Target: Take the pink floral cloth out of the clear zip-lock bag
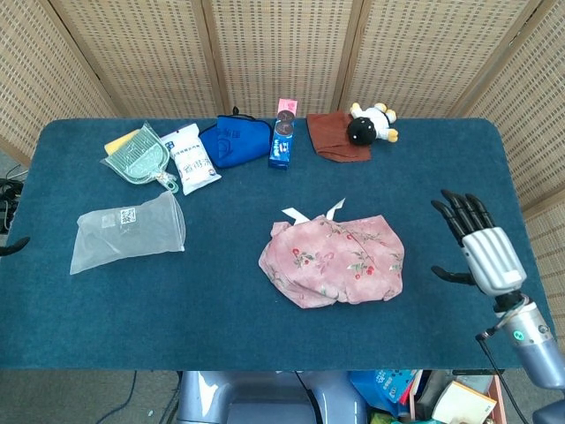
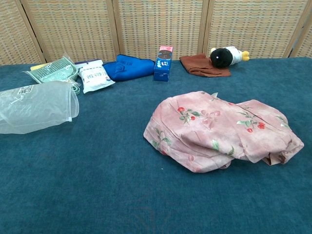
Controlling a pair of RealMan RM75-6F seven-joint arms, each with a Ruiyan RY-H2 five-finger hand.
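On the table (image 1: 265, 327) the pink floral cloth (image 1: 334, 261) lies limp and light, free of the clear zip-lock bag (image 1: 125, 230), best pinched at a fold; right hand (image 1: 481, 249) spread, empty.

Silver ribbed robot hand (image 1: 481, 252) with black fingers, grey metallic forearm, thin black cable.

Pink floral cloth (image 2: 222, 129) lies apart from clear bag (image 2: 36, 106).
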